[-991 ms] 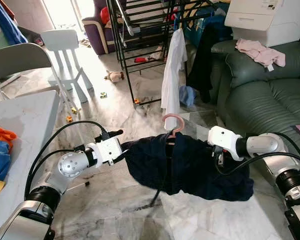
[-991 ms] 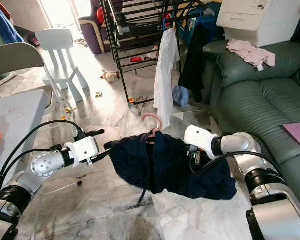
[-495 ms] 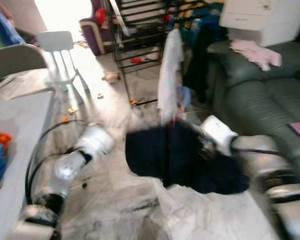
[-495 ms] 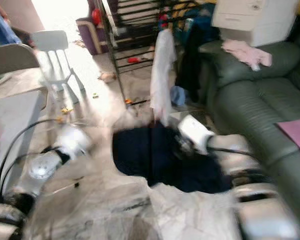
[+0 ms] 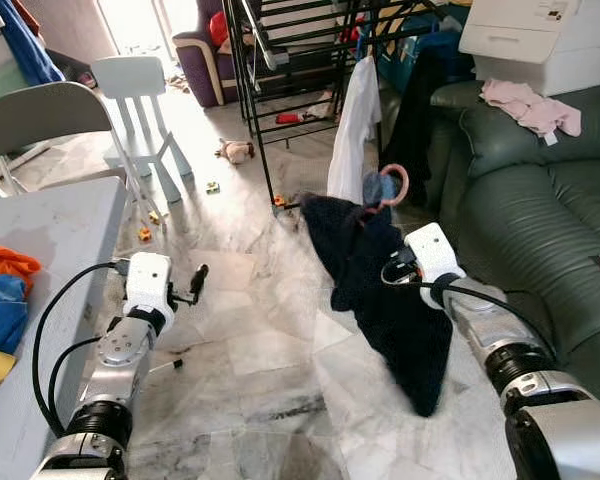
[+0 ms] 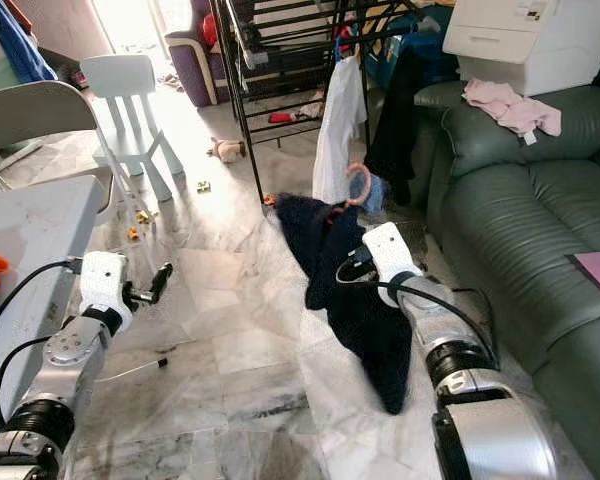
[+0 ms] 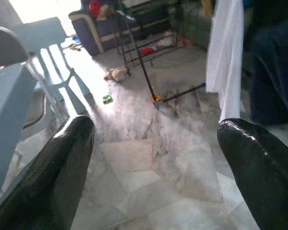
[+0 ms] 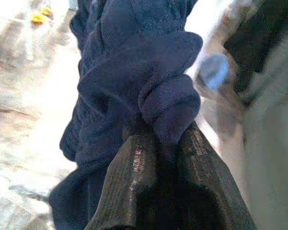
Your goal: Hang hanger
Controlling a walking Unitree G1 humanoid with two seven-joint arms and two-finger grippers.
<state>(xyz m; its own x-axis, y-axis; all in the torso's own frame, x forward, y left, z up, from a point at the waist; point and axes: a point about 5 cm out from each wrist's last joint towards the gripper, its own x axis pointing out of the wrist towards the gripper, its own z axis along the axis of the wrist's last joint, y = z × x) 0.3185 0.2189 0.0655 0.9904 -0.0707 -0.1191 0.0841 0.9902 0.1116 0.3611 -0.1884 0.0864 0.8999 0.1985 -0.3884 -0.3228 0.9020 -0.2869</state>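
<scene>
A dark navy garment (image 5: 380, 290) on a pink hanger (image 5: 392, 186) dangles from my right gripper (image 5: 388, 270), its lower end well above the marble floor. In the right wrist view the fingers (image 8: 134, 187) are shut on a bunched fold of the navy fabric (image 8: 134, 91). The hanger's hook points up, close to a white shirt (image 5: 354, 130) that hangs on the black drying rack (image 5: 270, 70). My left gripper (image 5: 193, 284) is off to the left above the floor, apart from the garment. Its fingers (image 7: 53, 177) stand wide open with nothing between them.
A green sofa (image 5: 540, 200) with pink clothes (image 5: 530, 105) runs along the right. A grey table (image 5: 40, 260) with orange and blue cloth is at the left, with a grey chair (image 5: 40, 120) and a white child's chair (image 5: 135, 100) behind. Small toys (image 5: 235, 150) lie near the rack.
My left gripper has let go of the garment and drawn back to the left. The right gripper has carried it toward the rack, so it now hangs from that side alone.
</scene>
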